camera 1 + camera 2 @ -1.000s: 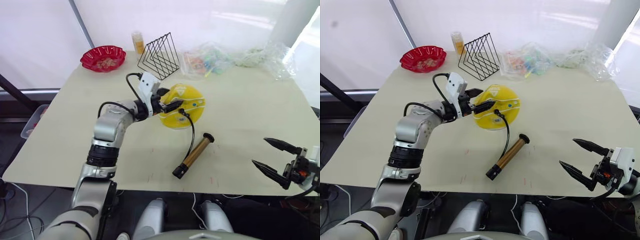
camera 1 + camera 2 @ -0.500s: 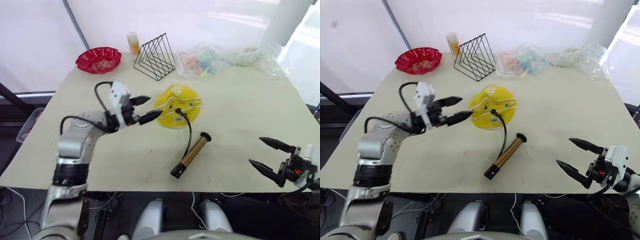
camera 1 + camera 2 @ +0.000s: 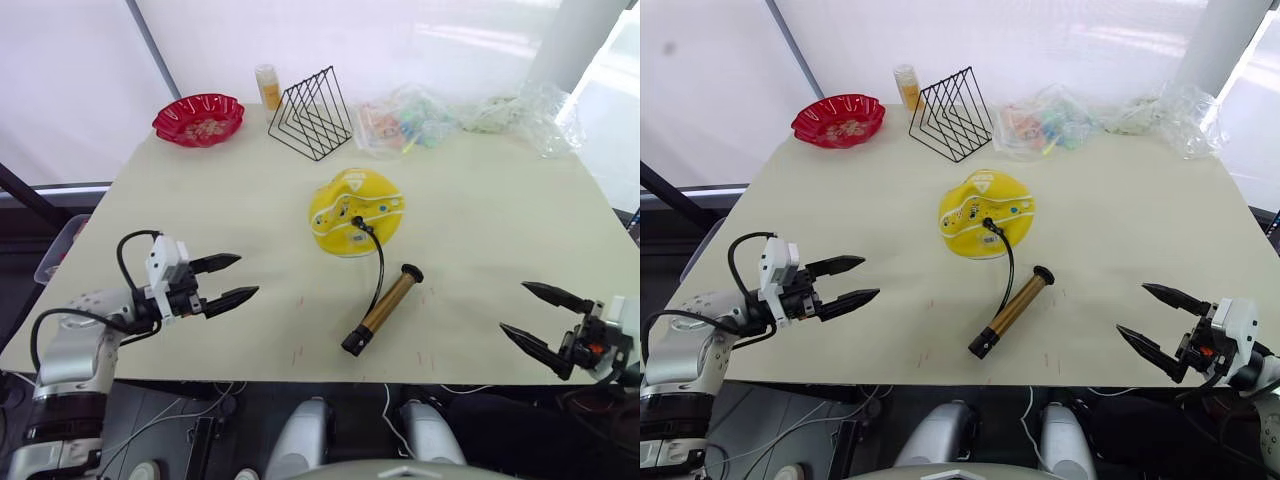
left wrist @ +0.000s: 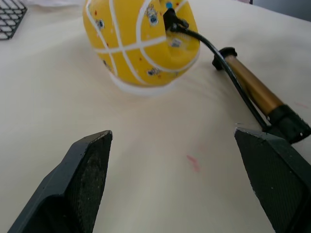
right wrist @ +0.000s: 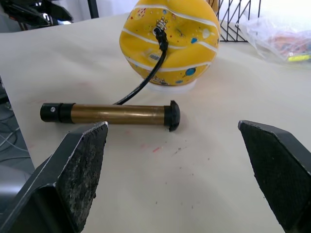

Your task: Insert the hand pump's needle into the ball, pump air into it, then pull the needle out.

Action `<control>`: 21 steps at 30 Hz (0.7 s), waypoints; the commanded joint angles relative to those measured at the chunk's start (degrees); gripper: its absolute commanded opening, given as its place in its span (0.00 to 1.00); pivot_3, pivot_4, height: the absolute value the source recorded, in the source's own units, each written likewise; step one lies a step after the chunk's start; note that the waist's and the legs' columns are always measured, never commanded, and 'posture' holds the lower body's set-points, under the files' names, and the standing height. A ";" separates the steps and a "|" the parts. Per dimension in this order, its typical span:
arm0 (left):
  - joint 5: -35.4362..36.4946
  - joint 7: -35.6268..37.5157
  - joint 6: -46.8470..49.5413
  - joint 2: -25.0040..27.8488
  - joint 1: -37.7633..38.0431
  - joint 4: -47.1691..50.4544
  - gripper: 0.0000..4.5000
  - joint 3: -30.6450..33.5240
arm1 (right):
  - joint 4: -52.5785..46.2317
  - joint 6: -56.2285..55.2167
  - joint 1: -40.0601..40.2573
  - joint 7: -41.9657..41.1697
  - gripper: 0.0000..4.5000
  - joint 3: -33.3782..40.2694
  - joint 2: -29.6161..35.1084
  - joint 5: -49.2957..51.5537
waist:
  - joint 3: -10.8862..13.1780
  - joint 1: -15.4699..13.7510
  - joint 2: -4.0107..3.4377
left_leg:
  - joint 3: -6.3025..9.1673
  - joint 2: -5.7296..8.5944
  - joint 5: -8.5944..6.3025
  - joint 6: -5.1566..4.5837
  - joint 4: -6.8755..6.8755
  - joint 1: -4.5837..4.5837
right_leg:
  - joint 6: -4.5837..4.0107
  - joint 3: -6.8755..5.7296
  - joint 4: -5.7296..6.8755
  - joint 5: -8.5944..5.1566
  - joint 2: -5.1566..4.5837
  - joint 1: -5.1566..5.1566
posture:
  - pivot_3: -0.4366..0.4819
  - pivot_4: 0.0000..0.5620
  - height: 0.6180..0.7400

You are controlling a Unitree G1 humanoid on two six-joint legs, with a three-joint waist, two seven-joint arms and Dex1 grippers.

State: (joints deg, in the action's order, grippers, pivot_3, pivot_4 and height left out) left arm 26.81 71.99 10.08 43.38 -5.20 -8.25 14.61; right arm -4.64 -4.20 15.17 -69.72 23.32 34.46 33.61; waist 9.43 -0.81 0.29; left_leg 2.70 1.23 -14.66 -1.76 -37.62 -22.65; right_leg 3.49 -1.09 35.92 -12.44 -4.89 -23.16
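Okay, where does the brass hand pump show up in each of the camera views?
Left eye: hand pump centre, slanted.
Right eye: centre, slanted.
Left wrist: far side.
Right wrist: crosswise, middle.
Shared landmark: the ball, joined to it by the hose.

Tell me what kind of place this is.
Likely a lab test bench: a plain beige table before white curtains, props laid out: a yellow rubber ball with a brass hand pump plugged in, a black wire rack, a red scalloped bowl.
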 commanded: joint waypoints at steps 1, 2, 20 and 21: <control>-0.11 1.94 -3.63 1.56 1.22 -1.69 0.95 2.07 | -0.54 -1.50 0.45 -0.55 1.00 1.91 0.77 0.94 | 0.00 0.02 0.00 | 0.00 -0.01 0.00 0.00 0.00 0.00 | -0.01 0.00 0.00 0.01 0.01 0.00 | 0.48 0.27 0.97; -0.07 2.35 -4.33 1.72 1.79 -2.33 0.95 2.34 | -0.41 -1.64 0.58 -0.54 1.00 2.06 0.83 0.98 | 0.00 0.02 0.00 | -0.01 -0.01 0.00 0.00 0.00 0.00 | -0.01 0.01 0.00 0.01 0.01 0.00 | 0.48 0.27 0.97; 1.60 -1.41 1.29 0.24 4.13 10.74 0.95 -1.89 | -0.29 -2.63 1.43 -1.92 1.00 1.93 1.43 1.28 | 0.00 -0.02 0.00 | -0.14 -0.11 0.00 0.00 0.00 0.05 | -0.04 0.12 0.04 0.05 0.07 -0.01 | 0.48 0.27 0.97; 1.76 -2.41 2.92 0.00 3.96 13.35 0.95 -3.07 | -0.48 -2.66 1.42 -2.07 1.00 1.87 1.51 1.35 | 0.00 -0.05 0.00 | -0.15 -0.11 0.00 0.00 0.00 0.06 | -0.04 0.13 0.04 0.05 0.07 -0.01 | 0.48 0.27 0.97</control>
State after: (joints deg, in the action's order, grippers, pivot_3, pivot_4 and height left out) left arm 27.22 70.93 10.87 43.52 -1.06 -0.19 12.78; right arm -3.86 -5.68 16.40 -71.10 23.48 35.17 33.66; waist 9.43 -0.87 0.29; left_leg 2.54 1.11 -14.66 -1.76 -37.63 -22.59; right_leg 3.46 -0.95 35.96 -12.39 -4.83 -23.17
